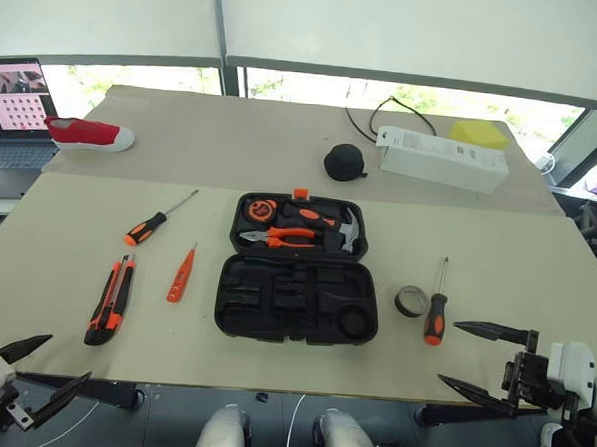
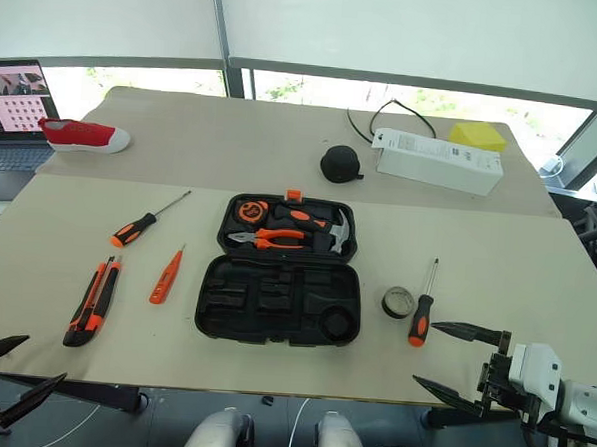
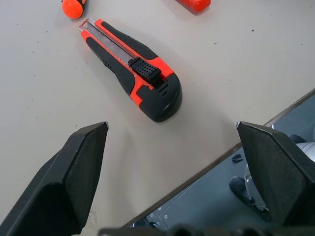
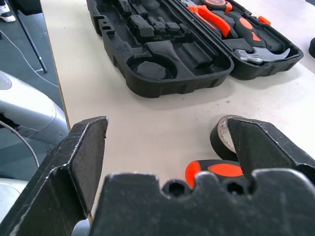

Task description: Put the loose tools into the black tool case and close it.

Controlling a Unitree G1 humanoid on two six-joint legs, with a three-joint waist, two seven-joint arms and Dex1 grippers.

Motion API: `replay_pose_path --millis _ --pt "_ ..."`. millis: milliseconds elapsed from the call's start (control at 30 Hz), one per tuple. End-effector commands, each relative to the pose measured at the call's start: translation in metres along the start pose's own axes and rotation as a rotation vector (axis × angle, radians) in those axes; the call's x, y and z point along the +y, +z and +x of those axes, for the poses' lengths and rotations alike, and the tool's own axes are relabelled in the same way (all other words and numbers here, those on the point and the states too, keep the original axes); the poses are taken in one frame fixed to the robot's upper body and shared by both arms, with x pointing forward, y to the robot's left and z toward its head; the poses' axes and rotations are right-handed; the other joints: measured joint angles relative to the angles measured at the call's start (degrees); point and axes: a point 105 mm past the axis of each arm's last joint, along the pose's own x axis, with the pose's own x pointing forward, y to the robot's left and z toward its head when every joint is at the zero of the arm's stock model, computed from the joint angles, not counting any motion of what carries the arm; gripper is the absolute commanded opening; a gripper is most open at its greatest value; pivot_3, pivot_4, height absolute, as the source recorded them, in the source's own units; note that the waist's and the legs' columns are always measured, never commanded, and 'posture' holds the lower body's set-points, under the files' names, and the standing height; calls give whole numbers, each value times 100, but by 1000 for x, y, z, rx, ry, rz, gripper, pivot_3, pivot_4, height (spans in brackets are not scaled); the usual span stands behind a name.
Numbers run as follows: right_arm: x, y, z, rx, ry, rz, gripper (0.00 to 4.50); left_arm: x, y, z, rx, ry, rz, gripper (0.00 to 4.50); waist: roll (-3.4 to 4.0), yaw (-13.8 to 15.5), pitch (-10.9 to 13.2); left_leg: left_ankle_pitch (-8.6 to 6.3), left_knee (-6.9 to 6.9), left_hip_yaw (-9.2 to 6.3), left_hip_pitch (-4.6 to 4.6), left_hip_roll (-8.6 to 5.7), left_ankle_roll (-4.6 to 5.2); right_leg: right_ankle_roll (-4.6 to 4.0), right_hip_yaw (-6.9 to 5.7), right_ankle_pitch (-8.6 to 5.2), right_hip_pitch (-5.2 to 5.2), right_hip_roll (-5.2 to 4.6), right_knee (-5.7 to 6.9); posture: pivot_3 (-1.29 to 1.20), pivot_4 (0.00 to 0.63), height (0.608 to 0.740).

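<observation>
Black tool case (image 1: 297, 299): open, mid-desk (image 1: 535, 296), near half's slots vacant. Utility knife (image 1: 108, 300): loose, near my left tool (image 1: 39, 368); right tool (image 1: 477, 358); both spread, empty. I'd grip the knife mid-handle

left hand (image 1: 33, 369): fingers spread, empty | right hand (image 1: 469, 358): fingers spread, empty
</observation>
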Motion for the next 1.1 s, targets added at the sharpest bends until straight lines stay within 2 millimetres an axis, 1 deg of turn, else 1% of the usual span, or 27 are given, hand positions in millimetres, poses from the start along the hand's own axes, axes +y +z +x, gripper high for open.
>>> replay_pose_path --millis 33,67,100,133,167,233,267,333,367,400,467,567,600,633,733,767,833,867,900,967,1100 --pt "-6 18 12 -60 -17 -27 4468 25 13 0 -68 134 -84 4500 0 0 0 0 0 0 0 0 0 0 0 0 0 0 0 0 150 740" --pt "-8 27 22 -110 -38 -14 4468 42 17 -3 -109 232 -190 4500 1 -2 0 0 0 0 0 0 0 0 0 0 0 0 0 0 150 740" --pt "-10 36 30 -153 -60 0 4468 54 17 -6 -131 311 -280 4500 2 4 1 0 0 -1 0 0 0 1 0 1 0 0 5 0 150 740" --pt "-12 44 36 -196 -89 12 4468 62 12 -11 -125 376 -357 4500 1 3 1 1 0 -11 2 6 1 3 -4 0 -3 2 16 0 150 740" --pt "-16 53 38 -256 -136 13 4468 66 4 -17 -101 428 -386 4500 1 -2 0 1 0 -24 4 13 1 8 -8 -3 -4 7 19 0 150 740" --pt "-22 65 39 -337 -203 31 4468 68 -16 -28 -25 501 -438 4500 3 -51 -2 1 0 -41 10 19 0 10 -7 -3 -2 14 22 0 150 740" --pt "-22 68 39 -352 -209 48 4468 67 -24 -33 17 528 -448 4500 4 -66 -2 0 -1 -40 12 12 -1 2 -3 0 4 11 21 0 150 740" --pt "-23 69 36 -365 -216 71 4468 68 -34 -37 58 566 -494 4500 1 -71 -2 -7 -1 -35 8 0 -10 6 2 -2 2 -1 18 0 150 740" --pt "-24 70 35 -370 -223 74 4468 69 -36 -37 60 575 -515 4500 -4 -68 -3 -10 -1 -35 6 -3 -8 10 3 -1 3 -5 14 0 150 740" --pt "-27 70 33 -376 -244 67 4468 71 -32 -34 38 571 -543 4500 -13 -48 -5 -12 -1 -35 5 -5 -7 13 3 1 3 -8 12 0 150 740" --pt "-29 72 32 -384 -255 66 4468 74 -19 -22 -4 531 -572 4500 -19 19 -9 -11 -1 -37 2 -5 -7 13 -3 1 1 -7 11 0 150 740" --pt "-26 84 41 -424 -237 67 4468 83 15 12 -34 441 -557 4500 -19 85 -8 -11 0 -30 17 0 -9 6 -22 -2 -1 -7 11 0 150 740" --pt "-24 87 44 -431 -226 66 4468 85 23 20 -31 422 -549 4500 -18 98 -8 -8 0 -30 16 3 -14 -1 -37 -2 -1 -6 13 0 150 740" --pt "-24 92 48 -450 -229 80 4468 88 36 32 -40 385 -540 4500 -18 107 -9 -5 0 -32 16 4 -19 -8 -45 2 0 -5 15 0 150 740" --pt "-25 103 61 -486 -222 115 4468 90 73 71 -50 260 -494 4500 -24 70 -15 2 0 -33 18 4 -28 -15 -46 11 5 -1 19 0 150 740" --pt "-25 105 65 -489 -210 117 4468 89 80 81 -41 226 -479 4500 -21 63 -14 4 0 -36 18 4 -28 -15 -41 12 17 -1 19 0 150 740" --pt "-24 107 70 -489 -196 119 4468 89 87 96 -15 179 -457 4500 -20 41 -13 6 0 -37 13 -3 -25 -12 -41 13 15 1 19 0 150 740" --pt "-25 108 74 -490 -194 123 4468 92 89 108 11 169 -448 4500 -18 12 -12 8 0 -37 8 -6 -24 -12 -42 13 15 4 23 0 150 740" --pt "-28 108 77 -491 -192 127 4468 99 89 126 46 175 -433 4500 -13 6 -11 8 -1 -37 4 -5 -24 -12 -40 14 7 5 22 0 150 740" --pt "-30 108 82 -491 -189 123 4468 109 95 154 76 165 -388 4500 -7 12 -7 8 -1 -34 -2 -16 -24 -11 -41 14 5 12 29 0 150 740" --pt "-33 105 82 -487 -196 122 4468 119 102 190 92 148 -365 4500 -9 9 -6 11 -1 -40 -29 -17 -25 -10 -43 15 -13 23 25 0 150 740"
